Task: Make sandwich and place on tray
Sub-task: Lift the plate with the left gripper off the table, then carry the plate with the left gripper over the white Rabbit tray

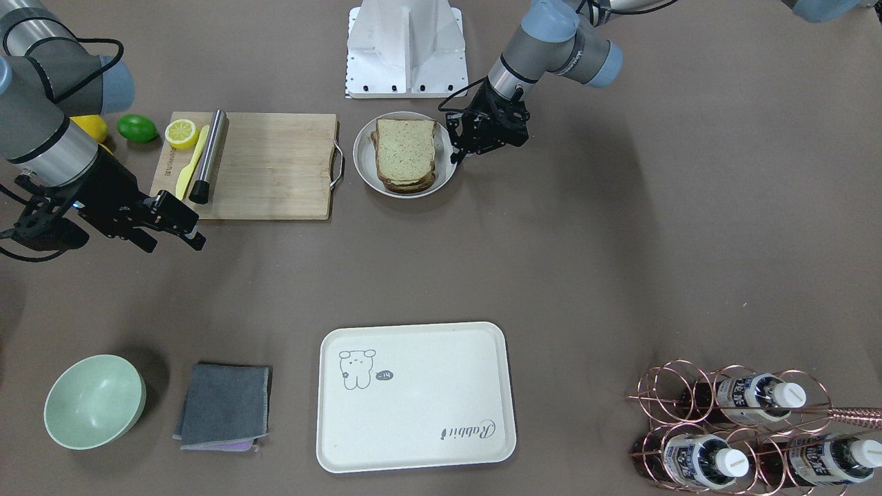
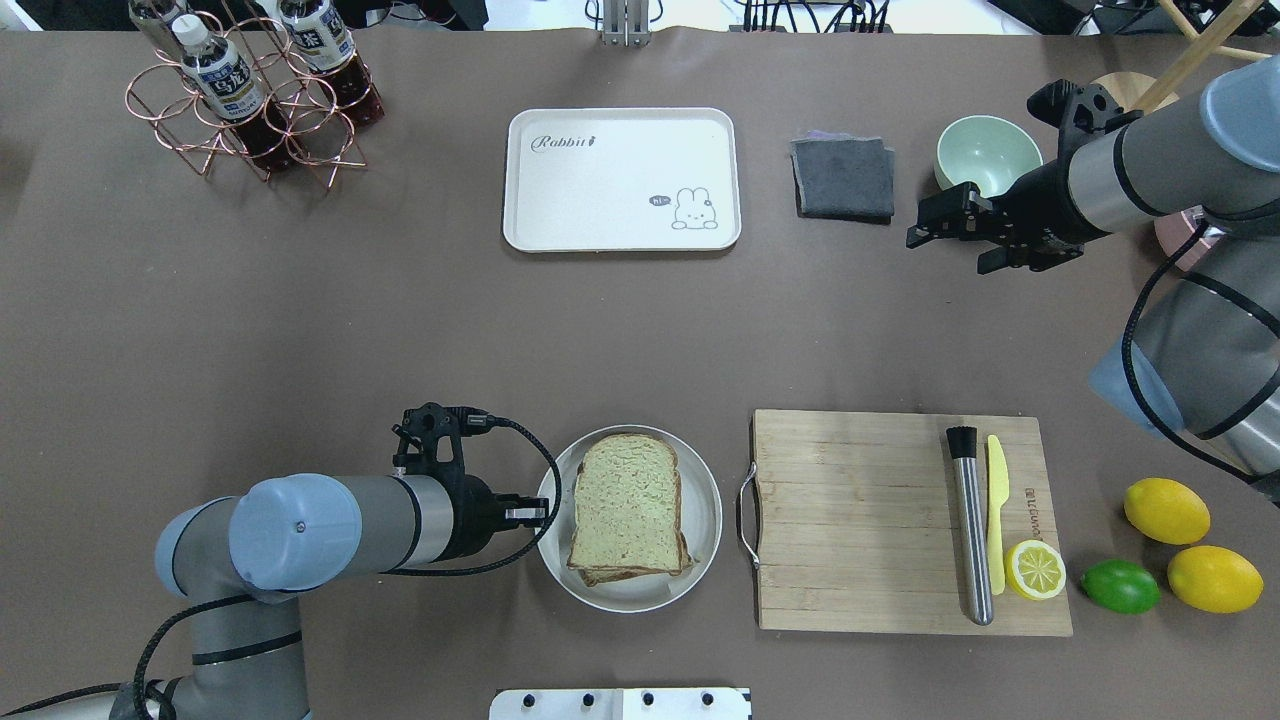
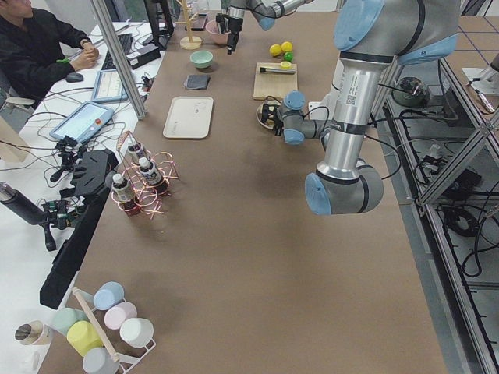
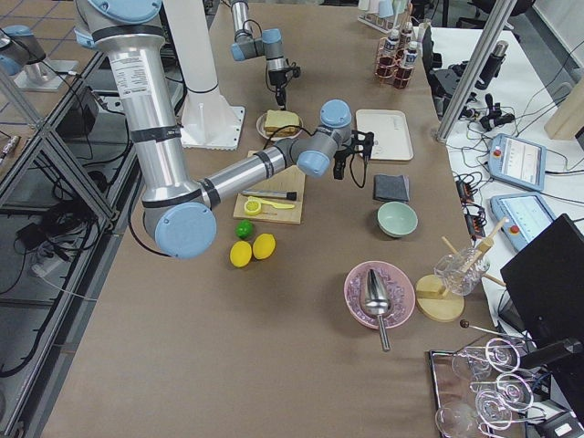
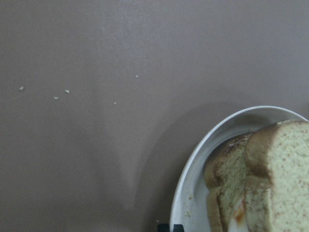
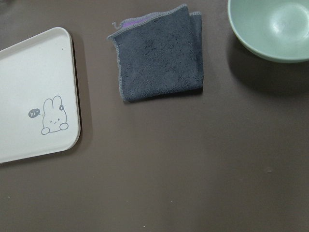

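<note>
Sandwich (image 2: 628, 505) sits stacked on a round pale plate (image 2: 642, 601), lower centre of the overhead frame. In the left wrist view a trace of orange shows between the slices. Tray (image 2: 610, 190) lies on the desk (image 2: 400, 330) at upper centre, well apart from the sandwich.

Left claw (image 2: 528, 513): at the plate's left rim, tips drawn together, gripping the rim.

Right claw (image 2: 948, 254): upper right of the frame, near the grey cloth (image 2: 843, 178) and green bowl (image 2: 987, 152), jaws spread apart, nothing between them.

Cutting board (image 2: 850, 520) lies right of the plate.
</note>
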Tool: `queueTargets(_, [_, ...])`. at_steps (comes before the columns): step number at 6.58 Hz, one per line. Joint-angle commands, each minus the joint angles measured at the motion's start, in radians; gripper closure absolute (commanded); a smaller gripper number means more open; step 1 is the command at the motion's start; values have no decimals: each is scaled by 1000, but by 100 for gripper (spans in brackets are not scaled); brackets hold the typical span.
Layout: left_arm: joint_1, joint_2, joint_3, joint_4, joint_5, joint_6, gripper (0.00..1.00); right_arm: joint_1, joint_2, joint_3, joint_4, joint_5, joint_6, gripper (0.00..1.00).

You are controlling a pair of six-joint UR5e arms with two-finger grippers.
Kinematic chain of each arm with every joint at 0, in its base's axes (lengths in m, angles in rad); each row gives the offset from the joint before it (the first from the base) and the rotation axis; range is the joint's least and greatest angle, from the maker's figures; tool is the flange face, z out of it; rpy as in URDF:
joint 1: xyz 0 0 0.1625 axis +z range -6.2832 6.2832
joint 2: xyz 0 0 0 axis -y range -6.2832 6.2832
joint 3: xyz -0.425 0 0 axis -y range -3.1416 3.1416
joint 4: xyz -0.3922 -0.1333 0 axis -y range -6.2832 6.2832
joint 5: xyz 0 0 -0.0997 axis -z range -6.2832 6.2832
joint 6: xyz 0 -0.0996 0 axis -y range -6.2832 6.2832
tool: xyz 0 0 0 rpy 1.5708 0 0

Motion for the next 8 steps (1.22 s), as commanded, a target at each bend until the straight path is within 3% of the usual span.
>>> queueTargets(1, [-87, -1, -26, 5, -124, 1, 100, 1, 1, 7, 0, 2, 7, 1])
queueTargets(3, [-243, -36, -16, 86, -246, 1, 100, -3, 1, 9, 2, 0, 9, 1])
queueTargets(5, [-329, -170, 65, 252, -260, -14, 100, -1, 0, 7, 0, 0, 9, 1])
queueTargets(6, [-365, -201, 107, 251, -260, -14, 100, -1, -2, 7, 0, 0, 9, 1])
queueTargets(8, [-426, -363, 293, 240, -266, 44, 100, -1, -5, 3, 0, -3, 9, 1])
